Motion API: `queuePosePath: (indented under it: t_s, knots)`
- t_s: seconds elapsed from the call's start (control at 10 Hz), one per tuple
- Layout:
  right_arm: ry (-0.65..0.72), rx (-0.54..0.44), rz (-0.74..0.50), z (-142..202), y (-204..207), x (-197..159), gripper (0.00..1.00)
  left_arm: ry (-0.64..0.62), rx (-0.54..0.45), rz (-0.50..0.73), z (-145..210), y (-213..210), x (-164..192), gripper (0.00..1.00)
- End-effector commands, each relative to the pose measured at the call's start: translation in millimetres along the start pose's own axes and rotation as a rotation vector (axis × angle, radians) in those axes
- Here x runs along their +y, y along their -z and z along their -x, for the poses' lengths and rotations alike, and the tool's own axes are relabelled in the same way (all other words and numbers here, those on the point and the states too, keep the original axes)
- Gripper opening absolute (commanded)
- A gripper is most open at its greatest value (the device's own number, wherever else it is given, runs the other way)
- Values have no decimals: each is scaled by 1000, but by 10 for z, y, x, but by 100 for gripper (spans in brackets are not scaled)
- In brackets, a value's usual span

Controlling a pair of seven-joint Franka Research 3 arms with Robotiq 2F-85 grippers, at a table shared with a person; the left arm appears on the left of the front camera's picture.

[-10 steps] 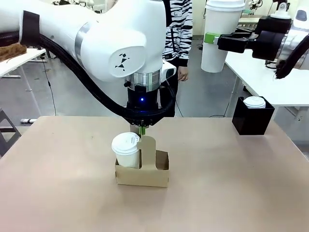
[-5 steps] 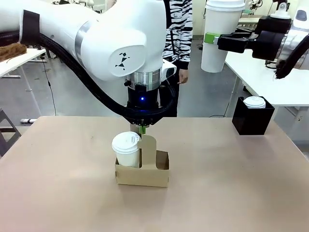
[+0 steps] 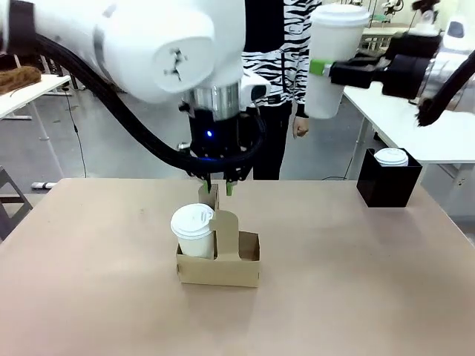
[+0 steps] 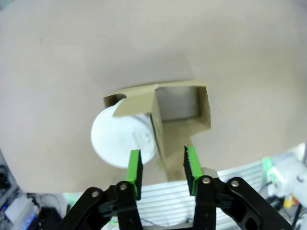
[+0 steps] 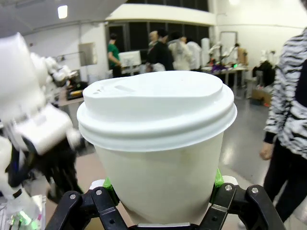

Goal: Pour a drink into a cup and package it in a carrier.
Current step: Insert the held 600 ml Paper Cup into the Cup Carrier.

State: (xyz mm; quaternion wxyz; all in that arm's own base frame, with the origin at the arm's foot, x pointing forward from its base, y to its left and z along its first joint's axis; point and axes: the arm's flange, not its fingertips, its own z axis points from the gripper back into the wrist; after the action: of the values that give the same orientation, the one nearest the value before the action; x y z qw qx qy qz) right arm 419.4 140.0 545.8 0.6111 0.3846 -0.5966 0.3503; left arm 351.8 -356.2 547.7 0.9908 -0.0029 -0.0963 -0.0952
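Tan bench [image 3: 356,282] carries everything, and the left gripper [image 3: 217,188] hangs over its middle with its green pads spread apart and nothing between them. Directly under that gripper sits the carrier [image 3: 220,265], brown cardboard, its upright centre handle [image 4: 158,129] lined up just below the gap between the pads, which looks like a straight-up release or a setup for pinching the handle. One lidded cup [image 3: 194,231] is parked in the carrier hole to one side of the handle; the hole on the other side is empty, presumably waiting for a second drink.

Up high and well off to the side, the right gripper [image 5: 163,194] is pinching a second lidded cup [image 3: 329,59] around its lower wall, held upright so nothing spills. A black box [image 3: 388,178] with another white lid sits at the bench's far edge, below that raised cup.
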Motion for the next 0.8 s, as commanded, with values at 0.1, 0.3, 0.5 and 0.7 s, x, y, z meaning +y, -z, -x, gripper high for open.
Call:
queuePosePath:
  t_s: [0.1, 0.3, 0.5, 0.7]
  knots:
    - [17, 82, -214, 524, 340, -174, 80, 234, -38, 16, 387, -607, 606, 95]
    - [10, 91, -397, 960, 532, -96, 80, 481, -100, 10, 580, -749, 1135, 100]
    - [11, 80, -499, 1271, 656, 35, 80, 545, -173, 74, 621, -671, 1517, 100]
    - [12, 181, -355, 1154, 564, 17, 80, 509, -123, 7, 553, -874, 1363, 100]
